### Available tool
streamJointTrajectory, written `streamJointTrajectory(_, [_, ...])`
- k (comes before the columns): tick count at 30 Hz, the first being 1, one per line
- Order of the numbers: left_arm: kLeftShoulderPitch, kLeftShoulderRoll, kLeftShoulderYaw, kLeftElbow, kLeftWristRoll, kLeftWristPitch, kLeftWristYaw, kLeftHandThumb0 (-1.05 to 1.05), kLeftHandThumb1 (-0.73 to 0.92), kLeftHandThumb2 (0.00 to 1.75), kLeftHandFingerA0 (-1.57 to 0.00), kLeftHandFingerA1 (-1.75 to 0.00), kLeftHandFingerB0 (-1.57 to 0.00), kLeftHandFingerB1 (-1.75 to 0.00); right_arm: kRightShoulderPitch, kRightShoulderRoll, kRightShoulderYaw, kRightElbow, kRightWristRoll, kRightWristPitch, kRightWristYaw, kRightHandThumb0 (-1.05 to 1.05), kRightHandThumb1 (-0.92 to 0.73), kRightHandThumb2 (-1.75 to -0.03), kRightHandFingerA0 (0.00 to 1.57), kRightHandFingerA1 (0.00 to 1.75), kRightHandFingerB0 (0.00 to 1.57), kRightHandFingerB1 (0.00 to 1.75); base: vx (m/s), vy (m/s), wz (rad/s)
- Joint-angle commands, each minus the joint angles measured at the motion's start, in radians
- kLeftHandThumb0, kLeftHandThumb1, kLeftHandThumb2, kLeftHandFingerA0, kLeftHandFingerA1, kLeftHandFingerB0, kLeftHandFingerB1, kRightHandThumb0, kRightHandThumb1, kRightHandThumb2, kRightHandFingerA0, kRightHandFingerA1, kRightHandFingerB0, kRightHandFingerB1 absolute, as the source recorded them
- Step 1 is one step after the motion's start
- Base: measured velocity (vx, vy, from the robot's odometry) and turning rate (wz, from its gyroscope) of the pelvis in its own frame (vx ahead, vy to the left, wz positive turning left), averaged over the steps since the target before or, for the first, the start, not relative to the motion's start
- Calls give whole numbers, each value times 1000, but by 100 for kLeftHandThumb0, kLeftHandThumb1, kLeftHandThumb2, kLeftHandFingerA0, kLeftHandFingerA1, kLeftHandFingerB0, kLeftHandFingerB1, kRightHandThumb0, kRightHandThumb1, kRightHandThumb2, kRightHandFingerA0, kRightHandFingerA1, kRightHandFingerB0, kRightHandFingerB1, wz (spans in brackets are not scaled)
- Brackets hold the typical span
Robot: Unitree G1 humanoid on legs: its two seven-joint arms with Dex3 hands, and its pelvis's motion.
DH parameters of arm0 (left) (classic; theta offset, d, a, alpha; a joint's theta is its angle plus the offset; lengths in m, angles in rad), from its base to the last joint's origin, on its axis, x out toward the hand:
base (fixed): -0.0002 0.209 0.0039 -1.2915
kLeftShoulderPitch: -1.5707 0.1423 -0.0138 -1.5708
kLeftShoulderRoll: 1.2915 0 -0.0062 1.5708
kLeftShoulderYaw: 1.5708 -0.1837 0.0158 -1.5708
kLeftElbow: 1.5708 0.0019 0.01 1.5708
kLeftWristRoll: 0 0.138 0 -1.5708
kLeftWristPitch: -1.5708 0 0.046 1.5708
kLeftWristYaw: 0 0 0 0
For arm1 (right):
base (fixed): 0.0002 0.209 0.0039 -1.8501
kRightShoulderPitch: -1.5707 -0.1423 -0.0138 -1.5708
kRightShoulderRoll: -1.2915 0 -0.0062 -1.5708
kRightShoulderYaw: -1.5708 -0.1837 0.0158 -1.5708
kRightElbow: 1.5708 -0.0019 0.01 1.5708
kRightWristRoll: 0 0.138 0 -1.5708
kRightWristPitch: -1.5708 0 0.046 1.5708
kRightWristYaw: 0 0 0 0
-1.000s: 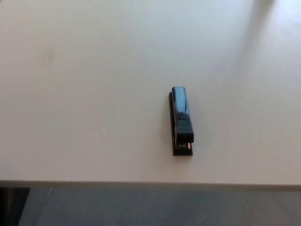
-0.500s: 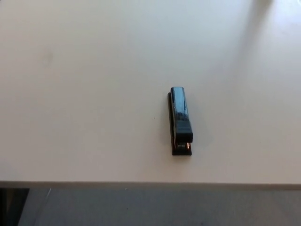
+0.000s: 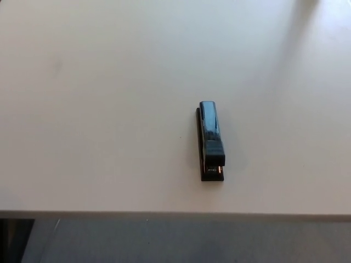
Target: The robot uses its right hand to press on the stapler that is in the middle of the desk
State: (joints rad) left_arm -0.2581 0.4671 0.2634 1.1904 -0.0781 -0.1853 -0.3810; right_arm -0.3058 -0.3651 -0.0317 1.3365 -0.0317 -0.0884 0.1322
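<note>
Lying lengthwise on the desk (image 3: 98,109), the stapler (image 3: 211,141) sits untouched.

I see the stapler (image 3: 211,140) lying flat on the counter (image 3: 98,109), a little right of centre and near the front edge, its length running front to back. Floor (image 3: 181,241) shows below that edge.

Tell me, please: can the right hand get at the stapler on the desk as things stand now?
Probably yes. The stapler lies alone on the desk, with nothing beside or over it, so the way from the right looks free. Neither hand is in view, so reach itself cannot be judged.
</note>
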Motion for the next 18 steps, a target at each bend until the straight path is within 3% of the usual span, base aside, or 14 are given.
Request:
streamJointTrajectory(1, [6, 22, 2, -1, -6, 3, 1, -26, 78, 123, -1, -47, 0, -46, -38, 1, 44, 6, -62, 57, 40, -23, -79, -63, 86, 59, 59, 45, 0, 0, 0])
streamJointTrajectory(3, [5, 20, -2, -1, -2, -2, 2, -26, 78, 123, -1, -47, 0, -46, -44, -1, 17, 6, -31, 62, 66, -27, -80, -63, 80, 60, 49, 41, 0, 0, 0])
streamJointTrajectory(4, [3, 20, -3, 0, -1, 2, 5, -26, 78, 123, -1, -47, 0, -46, -51, 2, -12, 6, -5, 77, 85, -36, -78, -63, 69, 57, 33, 36, 0, 0, 0])
streamJointTrajectory(5, [2, 20, -4, 1, -1, 6, 7, -26, 78, 123, -1, -47, 0, -46, -56, 3, -28, 6, 9, 88, 98, -36, -78, -63, 69, 57, 33, 36, 0, 0, 0])
streamJointTrajectory(6, [3, 20, -4, 0, -2, 8, 7, -27, 77, 122, 0, -47, 0, -46, -63, 4, -52, 6, 29, 96, 139, -32, -59, -109, 1, 49, 0, 48, 0, 0, 0])
streamJointTrajectory(7, [4, 21, -6, -2, 1, 8, 9, -27, 77, 123, 0, -47, 0, -46, -67, 4, -67, 4, 36, 94, 170, -66, -59, -94, 0, 40, 7, 29, 0, 0, 0])
streamJointTrajectory(8, [4, 21, -7, -2, 2, 6, 9, -27, 77, 123, 0, -47, 0, -46, -67, 3, -70, 3, 31, 93, 174, -66, -59, -94, 0, 40, 7, 29, 0, 0, 0])
streamJointTrajectory(9, [4, 22, -6, -2, 0, 0, 6, -47, 92, 81, -7, -33, -5, -29, -76, 3, -78, 0, 31, 89, 189, -86, -72, -101, 0, 8, 0, 8, 0, 0, 0])
streamJointTrajectory(10, [7, 23, -6, -3, -1, -10, 1, -47, 92, 81, -7, -33, -5, -29, -79, 2, -88, -3, 37, 79, 211, -86, -72, -101, 0, 8, 0, 8, 0, 0, 0])
streamJointTrajectory(11, [6, 23, -4, -1, -3, -4, 1, -26, 77, 123, 0, -47, 0, -47, -80, 4, -98, -5, 40, 79, 217, -96, -77, -104, 0, 0, 0, 0, 0, 0, 0])
streamJointTrajectory(18, [-2, 20, -10, 3, 0, 7, 5, -26, 77, 123, -1, -47, 0, -47, -93, 41, -164, -41, 61, 18, 175, -99, -84, -110, 0, 0, 0, 0, 0, 0, 0])
